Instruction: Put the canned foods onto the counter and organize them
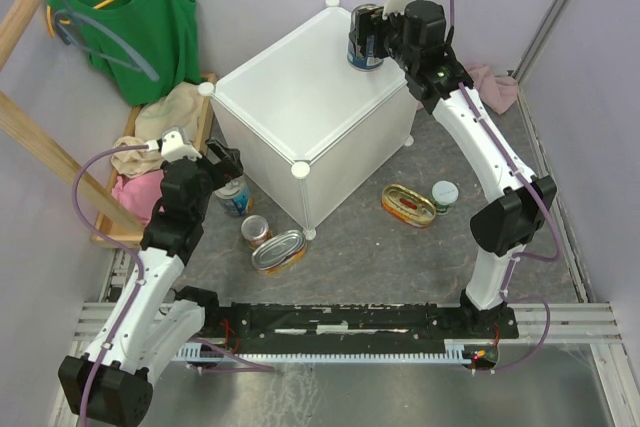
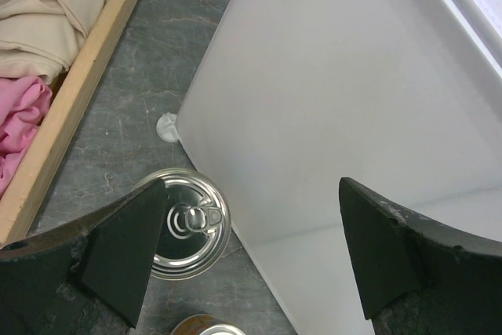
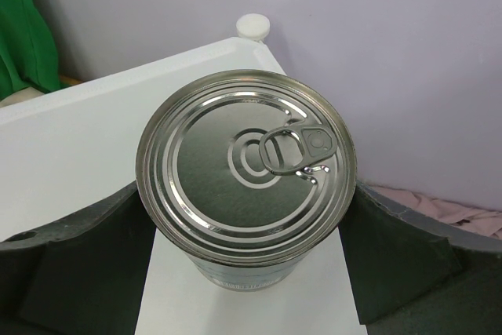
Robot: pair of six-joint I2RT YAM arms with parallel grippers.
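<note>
The counter [image 1: 310, 97] is a white cube cabinet in the middle. My right gripper [image 1: 365, 39] is at its far corner, shut on a tall blue-labelled can [image 1: 364, 55] that stands on the top panel; the right wrist view shows the can's lid [image 3: 247, 164] between the fingers [image 3: 86, 272]. My left gripper [image 1: 228, 160] is open and empty, left of the cabinet, above the second tall blue can [image 1: 233, 197], whose lid [image 2: 187, 225] shows by the left finger [image 2: 118, 256]. On the floor lie an orange-red can [image 1: 256, 230], an oval tin [image 1: 279, 251], another oval tin [image 1: 408, 205] and a green-white can [image 1: 445, 196].
A wooden clothes rack [image 1: 40, 147] with a green shirt [image 1: 135, 22] stands at the left; beige and pink clothes [image 1: 165, 112] lie in its base. A pink cloth [image 1: 492, 87] lies behind the right arm. The cabinet wall [image 2: 329, 100] is close beside the left gripper.
</note>
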